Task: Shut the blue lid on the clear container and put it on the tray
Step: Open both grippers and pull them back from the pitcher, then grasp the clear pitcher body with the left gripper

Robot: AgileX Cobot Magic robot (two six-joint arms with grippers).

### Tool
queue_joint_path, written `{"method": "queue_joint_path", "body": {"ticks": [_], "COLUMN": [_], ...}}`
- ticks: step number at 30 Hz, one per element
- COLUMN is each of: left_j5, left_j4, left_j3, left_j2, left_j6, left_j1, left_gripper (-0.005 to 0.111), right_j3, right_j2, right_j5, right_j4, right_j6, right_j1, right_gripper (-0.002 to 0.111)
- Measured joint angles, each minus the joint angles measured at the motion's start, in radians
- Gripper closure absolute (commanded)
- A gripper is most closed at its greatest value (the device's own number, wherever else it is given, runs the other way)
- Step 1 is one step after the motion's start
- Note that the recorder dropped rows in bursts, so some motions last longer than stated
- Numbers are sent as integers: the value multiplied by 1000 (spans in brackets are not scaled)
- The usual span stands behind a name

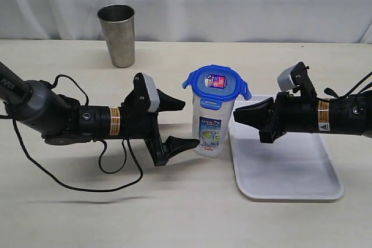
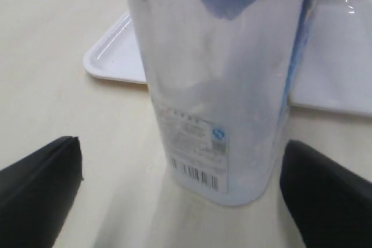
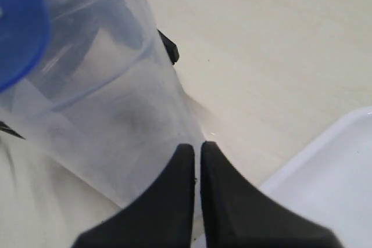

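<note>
The clear container (image 1: 213, 127) stands upright on the table just left of the tray (image 1: 285, 166), with the blue lid (image 1: 217, 85) sitting on its rim, flaps sticking out. My left gripper (image 1: 185, 121) is open, its fingers spread on either side of the container's left face; in the left wrist view the container (image 2: 224, 85) fills the gap between the dark fingers (image 2: 38, 190). My right gripper (image 1: 238, 115) is shut with nothing in it, its tips close to the container's right side above the tray. The right wrist view shows the container (image 3: 99, 97) and a lid flap (image 3: 17, 21).
A grey steel cup (image 1: 118, 35) stands at the back left of the table. A black cable (image 1: 110, 166) loops on the table under the left arm. A white curtain hangs behind the table. The tray's corner (image 3: 337, 190) appears in the right wrist view.
</note>
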Motion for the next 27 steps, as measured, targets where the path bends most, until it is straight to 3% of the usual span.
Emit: {"method": "queue_joint_path", "body": {"ticks": [27], "left_j5": [-34], "left_j4": [51], "left_j3": [-126], "left_j2": [68], "left_j6": [-59], "left_j1": [-76], "left_gripper": [20], "right_j3": [0], "right_j2": [0], "right_j5": [2], "right_j4": [0], "right_j6": [0], "right_j1": [0], "right_gripper": [104]}}
